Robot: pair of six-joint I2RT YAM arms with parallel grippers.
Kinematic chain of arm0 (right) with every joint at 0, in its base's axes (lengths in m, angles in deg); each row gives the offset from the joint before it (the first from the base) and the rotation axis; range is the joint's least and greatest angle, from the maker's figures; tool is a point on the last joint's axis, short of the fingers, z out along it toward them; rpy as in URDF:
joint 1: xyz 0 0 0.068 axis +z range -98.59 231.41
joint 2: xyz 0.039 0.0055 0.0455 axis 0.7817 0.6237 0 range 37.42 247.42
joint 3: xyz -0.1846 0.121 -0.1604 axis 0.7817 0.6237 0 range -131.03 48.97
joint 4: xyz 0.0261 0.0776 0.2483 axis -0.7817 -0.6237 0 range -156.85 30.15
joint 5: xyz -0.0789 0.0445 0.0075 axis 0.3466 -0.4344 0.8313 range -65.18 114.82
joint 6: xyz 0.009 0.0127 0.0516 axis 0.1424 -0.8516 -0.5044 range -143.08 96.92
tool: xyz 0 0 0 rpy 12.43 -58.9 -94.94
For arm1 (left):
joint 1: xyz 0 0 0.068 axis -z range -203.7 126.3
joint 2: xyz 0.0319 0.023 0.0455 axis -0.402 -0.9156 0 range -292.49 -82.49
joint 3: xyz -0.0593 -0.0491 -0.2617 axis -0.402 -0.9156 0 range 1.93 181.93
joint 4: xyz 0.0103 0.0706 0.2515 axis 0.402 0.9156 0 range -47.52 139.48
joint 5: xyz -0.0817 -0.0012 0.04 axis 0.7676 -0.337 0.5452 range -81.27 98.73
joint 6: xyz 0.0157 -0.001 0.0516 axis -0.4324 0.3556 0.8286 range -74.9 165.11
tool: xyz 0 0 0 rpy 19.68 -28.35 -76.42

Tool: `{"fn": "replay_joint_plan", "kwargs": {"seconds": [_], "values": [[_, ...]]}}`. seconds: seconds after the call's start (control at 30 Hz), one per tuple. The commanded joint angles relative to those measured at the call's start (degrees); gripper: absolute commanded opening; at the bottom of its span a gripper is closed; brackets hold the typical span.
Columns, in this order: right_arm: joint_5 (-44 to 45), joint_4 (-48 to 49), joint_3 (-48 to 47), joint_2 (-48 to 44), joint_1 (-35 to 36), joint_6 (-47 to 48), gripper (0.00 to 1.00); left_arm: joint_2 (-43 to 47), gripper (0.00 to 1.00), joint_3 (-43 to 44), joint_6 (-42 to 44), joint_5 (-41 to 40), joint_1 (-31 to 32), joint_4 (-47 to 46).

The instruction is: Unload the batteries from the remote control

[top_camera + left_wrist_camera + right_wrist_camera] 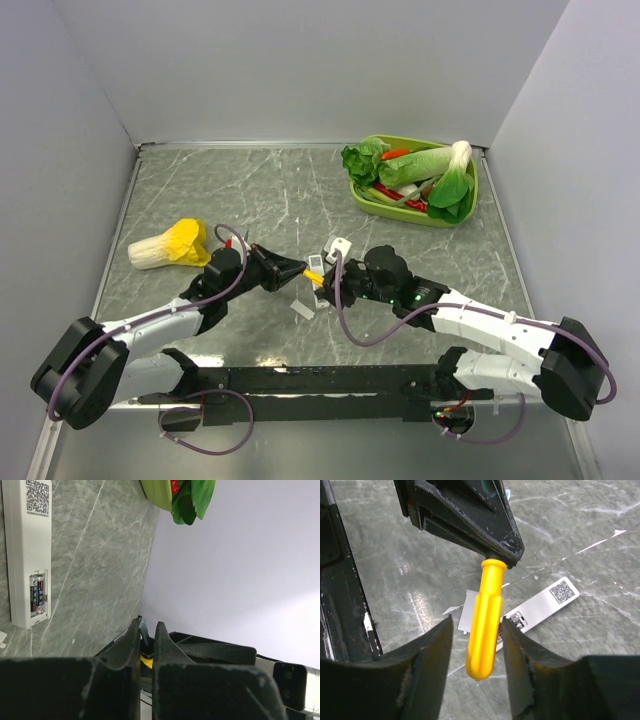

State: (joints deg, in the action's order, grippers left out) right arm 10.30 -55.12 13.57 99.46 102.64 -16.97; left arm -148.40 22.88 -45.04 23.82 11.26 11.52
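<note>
The white remote control [27, 550] lies back up on the grey table, its recess open with the two batteries [36, 595] still inside. It also shows in the top view [316, 264] and in the right wrist view [542, 604], where the handle partly hides the batteries [514, 620]. My left gripper [147, 625] is shut on the metal shaft of a yellow-handled screwdriver [485, 625] and holds it above the remote. My right gripper [476, 621] is open, its fingers on either side of the yellow handle. In the top view both grippers, left [288, 270] and right [335, 280], meet at the table's middle.
The small flat white cover piece [469, 611] lies beside the remote, also seen in the top view [302, 308]. A green tray [470, 200] of vegetables stands at the back right. A yellow-white cabbage [168, 245] lies at the left. Grey walls surround the table.
</note>
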Motion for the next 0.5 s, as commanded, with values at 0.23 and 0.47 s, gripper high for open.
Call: {"fn": "replay_joint_plan", "kwargs": {"seconds": [0.23,0.47], "values": [[1.77,7.06,0.51,-3.75,0.99,0.75,0.00,0.08,0.54,3.20,3.37,2.57,-0.07,-0.44],[7.75,-21.46,-10.03,-4.30,-0.42,9.79,0.00,-2.12,0.68,10.78,18.60,-1.91,-0.86,19.00]]}}
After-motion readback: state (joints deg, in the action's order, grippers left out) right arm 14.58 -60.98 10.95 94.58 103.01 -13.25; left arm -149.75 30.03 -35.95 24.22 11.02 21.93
